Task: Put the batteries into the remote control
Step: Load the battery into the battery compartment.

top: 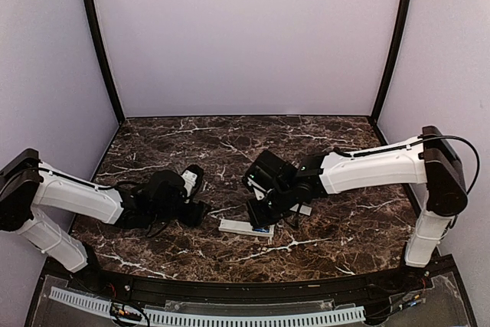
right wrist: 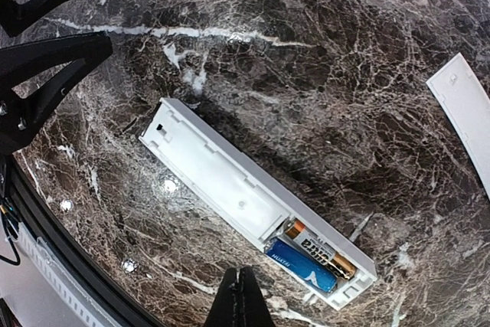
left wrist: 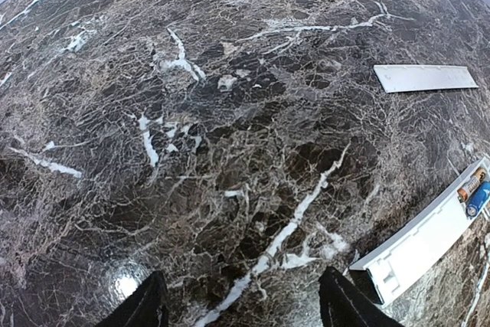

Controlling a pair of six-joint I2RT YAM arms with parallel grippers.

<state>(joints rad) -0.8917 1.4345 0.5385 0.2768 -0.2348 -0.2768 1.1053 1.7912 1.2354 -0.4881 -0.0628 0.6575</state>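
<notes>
The remote control (right wrist: pixel 222 178) is a white bar lying back-up on the marble, its battery bay open at one end. Two batteries lie side by side in that bay: a blue one (right wrist: pixel 300 264) and a copper-and-black one (right wrist: pixel 320 249). My right gripper (right wrist: pixel 240 300) is shut with nothing in it, just above the table beside the remote and close to the blue cell. In the left wrist view the remote (left wrist: pixel 429 239) sits at the lower right, just outside the right finger (left wrist: pixel 344 300). My left gripper (left wrist: pixel 245 308) is open over bare marble.
The remote's loose white cover (right wrist: pixel 463 112) lies flat a short way beyond the remote, and shows in the left wrist view as the cover (left wrist: pixel 426 77). From above, both grippers flank the remote (top: pixel 243 227) near the table's front edge (top: pixel 230 281). Purple walls surround the table.
</notes>
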